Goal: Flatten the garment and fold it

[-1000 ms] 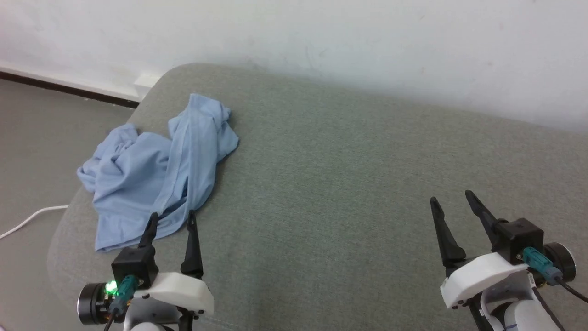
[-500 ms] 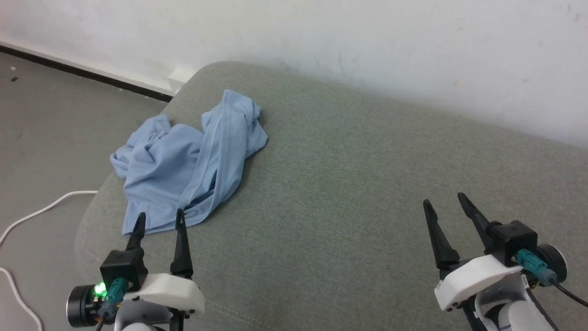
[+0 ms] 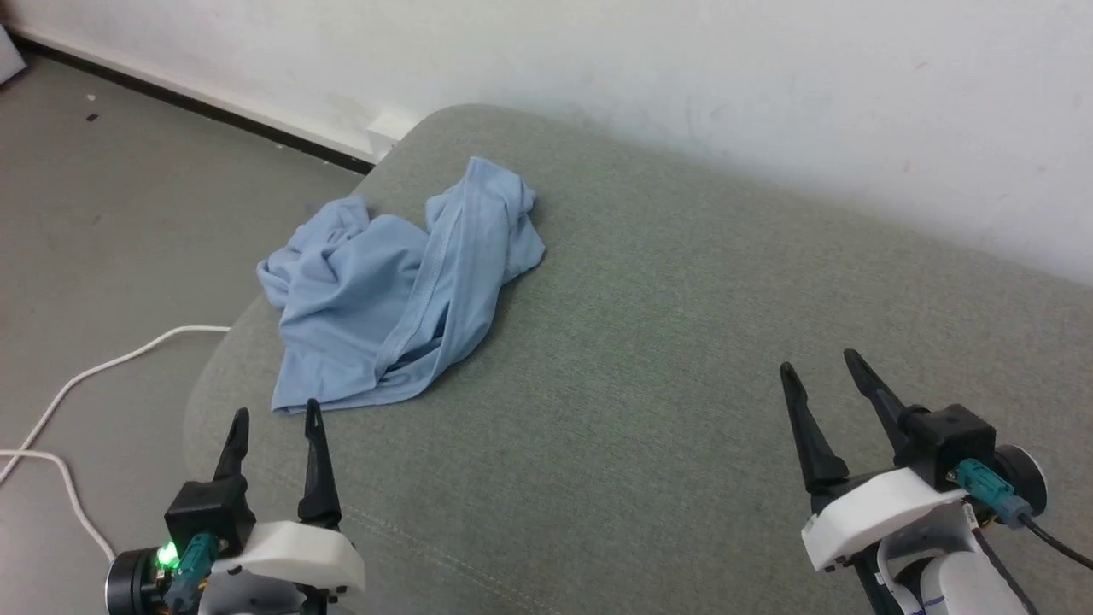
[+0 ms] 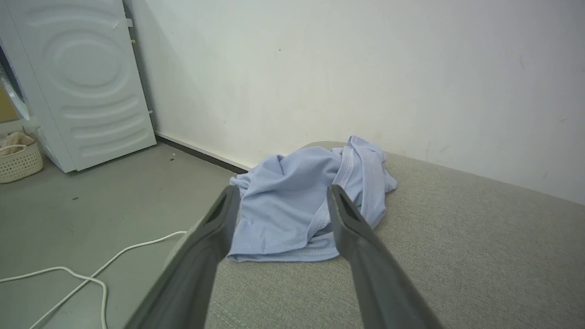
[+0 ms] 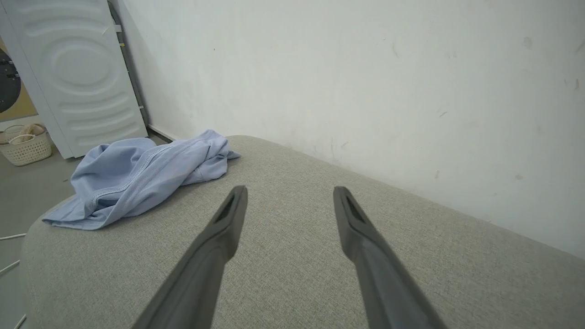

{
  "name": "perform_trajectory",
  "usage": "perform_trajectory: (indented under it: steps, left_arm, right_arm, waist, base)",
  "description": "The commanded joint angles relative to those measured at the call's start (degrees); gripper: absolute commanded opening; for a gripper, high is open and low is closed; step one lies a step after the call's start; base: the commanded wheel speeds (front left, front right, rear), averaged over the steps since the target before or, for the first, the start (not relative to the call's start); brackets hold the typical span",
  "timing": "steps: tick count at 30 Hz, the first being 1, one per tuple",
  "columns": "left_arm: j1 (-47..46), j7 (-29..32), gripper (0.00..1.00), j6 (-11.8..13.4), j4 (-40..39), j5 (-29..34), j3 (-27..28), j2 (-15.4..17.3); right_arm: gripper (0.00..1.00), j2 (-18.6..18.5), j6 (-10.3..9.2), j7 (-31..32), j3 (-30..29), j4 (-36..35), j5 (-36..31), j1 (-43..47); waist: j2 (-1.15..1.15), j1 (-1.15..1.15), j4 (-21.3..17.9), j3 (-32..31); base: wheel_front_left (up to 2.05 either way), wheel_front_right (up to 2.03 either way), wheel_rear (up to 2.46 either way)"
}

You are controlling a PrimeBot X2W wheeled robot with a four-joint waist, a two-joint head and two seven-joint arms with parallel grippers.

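The garment [image 3: 401,290] is a light blue shirt lying crumpled in a heap on the far left end of a grey-green upholstered surface [image 3: 683,359]; its collar and buttons are hidden in the folds. A stitched hem runs across the heap [image 4: 301,205], and the same heap lies at the left [image 5: 137,178] in the right wrist view. My left gripper [image 3: 273,414] hovers open just short of the heap's near edge, touching nothing. Far to the right, my right gripper [image 3: 815,359] is open over bare fabric. Both show empty jaws [image 4: 281,189] [image 5: 290,189].
A white wall [image 3: 683,77] backs the surface. Grey floor [image 3: 102,222] lies to the left with a white cable [image 3: 77,376] on it. A white appliance [image 4: 77,77] and a woven basket [image 4: 18,160] stand further left.
The camera has turned left, so the whole scene has slid right in the picture. The left gripper now sits a little short of the garment's edge rather than overlapping it.
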Motion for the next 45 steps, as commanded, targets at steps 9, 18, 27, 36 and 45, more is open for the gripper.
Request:
perform_trajectory:
  steps: [9,18,27,36,45]
  left_arm:
    - [1.39,-1.24,1.00,1.73,-0.30,-1.52,-0.55,0.89]
    - [2.08,-2.23,1.00,3.05,-0.17,-2.74,-0.90,1.57]
    - [2.41,-3.20,1.00,4.49,-0.07,-4.12,-0.95,2.36]
    - [2.67,-3.56,1.00,5.15,-0.16,-4.80,-1.19,2.84]
    - [-3.77,-1.33,1.00,2.66,0.99,-6.69,-1.57,3.96]
  right_arm:
    - [1.00,0.17,-0.10,-0.61,0.59,0.45,0.45,-1.44]
    - [1.00,0.19,-0.11,-0.99,1.22,0.67,0.90,-1.74]
    - [1.00,0.21,-0.12,-1.48,1.64,1.37,1.47,-2.28]
    - [1.00,0.22,-0.12,-1.71,1.71,1.77,1.78,-2.57]
    - [1.00,0.22,-0.12,-0.61,1.97,0.47,0.96,-3.44]
  waist:
    - [0.00,0.00,3.81,0.46]
    - [0.00,0.00,6.59,0.57]
    - [0.00,0.00,8.97,0.71]
    - [0.00,0.00,9.81,0.70]
    - [0.00,0.00,7.85,3.84]
  base:
    - [0.00,0.00,0.00]
    - [0.00,0.00,0.00]
    - [0.00,0.00,0.00]
    - [0.00,0.00,0.00]
    - [0.00,0.00,0.00]
